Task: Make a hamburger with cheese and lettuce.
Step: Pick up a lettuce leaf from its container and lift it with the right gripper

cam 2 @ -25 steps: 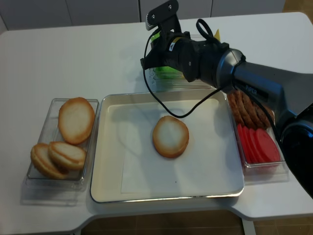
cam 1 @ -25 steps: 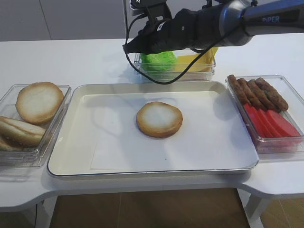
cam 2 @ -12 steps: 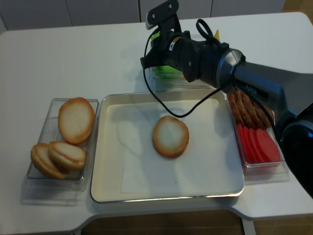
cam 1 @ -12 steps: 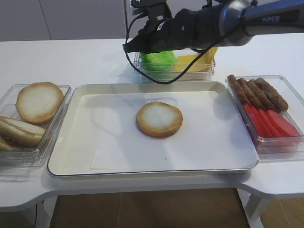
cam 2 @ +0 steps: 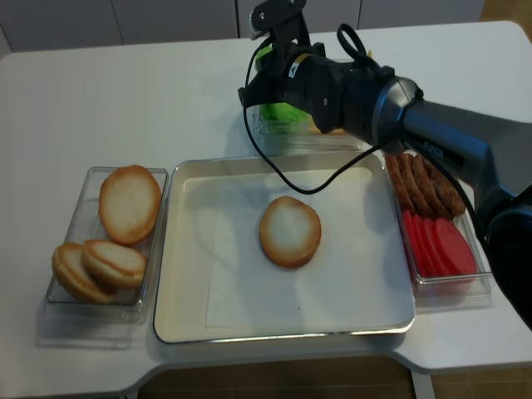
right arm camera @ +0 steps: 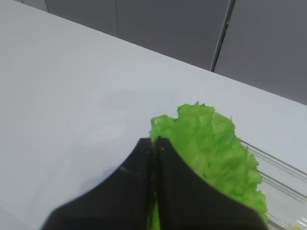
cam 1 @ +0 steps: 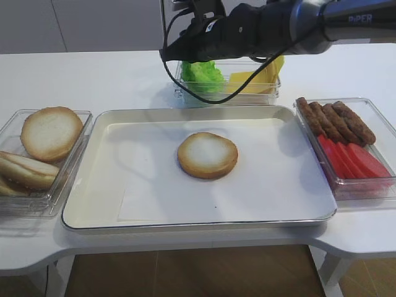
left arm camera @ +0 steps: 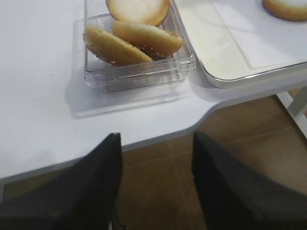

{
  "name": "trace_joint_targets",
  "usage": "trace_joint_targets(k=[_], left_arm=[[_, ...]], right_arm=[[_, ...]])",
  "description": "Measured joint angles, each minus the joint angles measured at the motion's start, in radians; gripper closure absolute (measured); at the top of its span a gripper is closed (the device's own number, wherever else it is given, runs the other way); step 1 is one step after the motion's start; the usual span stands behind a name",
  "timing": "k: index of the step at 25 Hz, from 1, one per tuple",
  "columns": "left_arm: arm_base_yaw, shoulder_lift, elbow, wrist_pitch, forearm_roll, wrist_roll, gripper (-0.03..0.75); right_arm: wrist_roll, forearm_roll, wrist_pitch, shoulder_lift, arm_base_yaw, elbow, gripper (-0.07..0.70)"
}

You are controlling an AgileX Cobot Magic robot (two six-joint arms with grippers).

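Hamburger base on the tray, cut face up; lettuce pinched in the right claw.
The right claw's jaws are closed on the leaf's edge above the clear rear container holding cheese. The left claw hangs spread and empty off the desk edge near the bun box.

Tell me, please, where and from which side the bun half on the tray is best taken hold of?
Probably by its golden-brown rim, from straight above. The bun half lies flat, cut face up, alone in the middle of the tray, so both sides of its rim are free.
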Motion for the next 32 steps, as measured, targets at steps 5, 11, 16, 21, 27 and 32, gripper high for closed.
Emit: trace_joint_targets(k=[5,11,16,21,27,32], left_arm=[[0.000,0.000,0.000,0.000,0.000,0.000,0.365],[0.000,0.000,0.000,0.000,0.000,0.000,0.365],[0.000,0.000,0.000,0.000,0.000,0.000,0.365],[0.000,0.000,0.000,0.000,0.000,0.000,0.365],[0.000,0.000,0.000,0.000,0.000,0.000,0.365],[0.000,0.000,0.000,0.000,0.000,0.000,0.365]], right_arm=[[0.000,0.000,0.000,0.000,0.000,0.000,0.623],[0.000,0.002,0.000,0.000,0.000,0.000,0.617],[0.000,0.002,0.000,0.000,0.000,0.000,0.614],[0.000,0.002,-0.002,0.002,0.000,0.000,0.582],[-0.004,0.002,-0.002,0.002,0.000,0.000,0.553],[-0.006,0.002,-0.002,0.002,0.000,0.000,0.577]])
